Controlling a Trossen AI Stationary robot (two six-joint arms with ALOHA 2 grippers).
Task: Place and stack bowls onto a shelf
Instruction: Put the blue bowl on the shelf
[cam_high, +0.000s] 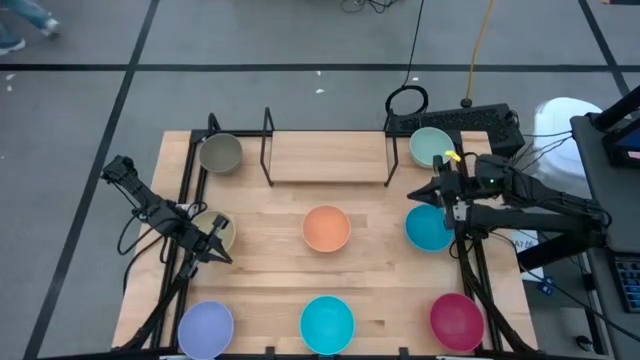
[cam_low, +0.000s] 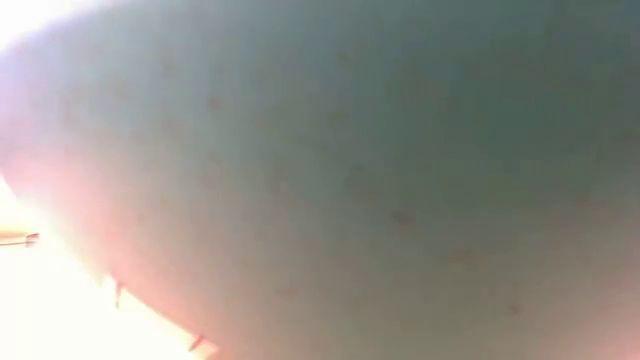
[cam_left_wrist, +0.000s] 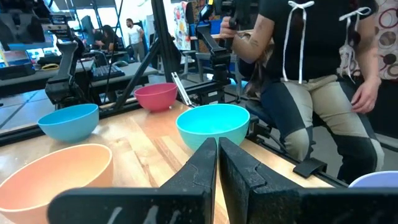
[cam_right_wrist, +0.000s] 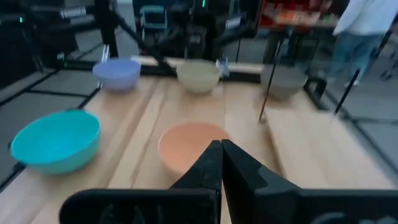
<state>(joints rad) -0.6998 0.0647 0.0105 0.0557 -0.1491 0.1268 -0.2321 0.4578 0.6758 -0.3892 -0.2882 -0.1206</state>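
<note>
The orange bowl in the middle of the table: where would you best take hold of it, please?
Probably by the rim: the orange bowl sits upright, mouth open, clear of its neighbours. Come from above, one finger inside the wall and one outside.

Black keyboard (cam_high: 465, 122) is sitting just behind the right gripper (cam_high: 412, 196), with a yellow cable (cam_high: 480, 50) running away past it. Ahead of the left gripper (cam_high: 224, 257), past the tabletop (cam_high: 380, 250) edge, a person (cam_left_wrist: 311, 93) in a dark hoodie is sitting.

Shelf (cam_high: 328, 158) at table's (cam_high: 380, 260) far edge; bowls (cam_high: 326, 228) spread before it.
</note>
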